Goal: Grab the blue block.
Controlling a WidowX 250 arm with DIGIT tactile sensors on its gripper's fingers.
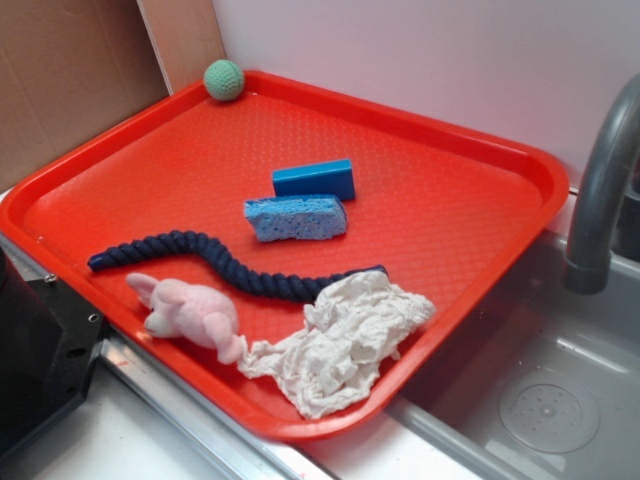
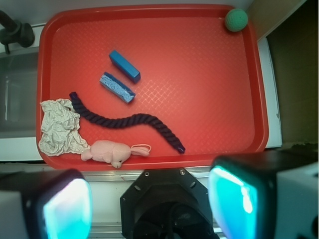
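The blue block (image 1: 314,179) lies on the red tray (image 1: 470,220), just behind the lighter blue sponge (image 1: 295,217). In the wrist view the blue block (image 2: 124,65) lies in the tray's upper left part, with the sponge (image 2: 117,87) beside it. My gripper (image 2: 149,204) is high above the tray's near edge, far from the block. Its two fingers (image 2: 65,206) stand wide apart with nothing between them. The gripper does not show in the exterior view.
A dark navy rope (image 1: 220,262), a pink plush bunny (image 1: 190,315) and a crumpled white cloth (image 1: 345,335) lie along the tray's front. A green ball (image 1: 224,80) sits in the far corner. A sink and grey faucet (image 1: 600,190) are on the right.
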